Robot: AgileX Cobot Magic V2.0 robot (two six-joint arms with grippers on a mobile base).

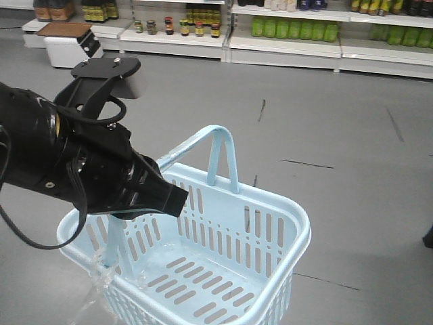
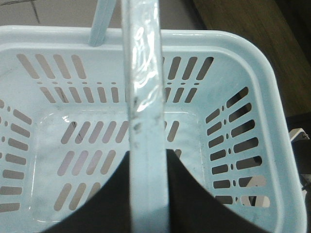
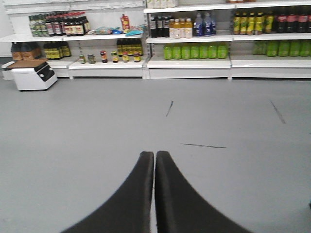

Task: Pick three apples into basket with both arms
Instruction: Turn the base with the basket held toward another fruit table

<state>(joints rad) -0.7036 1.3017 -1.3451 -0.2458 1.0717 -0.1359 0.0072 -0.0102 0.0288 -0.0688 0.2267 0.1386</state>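
Being clamped by the left pincer point(image 2: 148, 154), one swing handle point(image 2: 144, 87) of the basket point(image 1: 302, 227); right pincer point(image 3: 154, 155) fully closed above the floor point(image 3: 87, 121)

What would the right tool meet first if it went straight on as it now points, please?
The right tool points slightly down across grey floor, so probably the floor a short way ahead, though depth is unclear.
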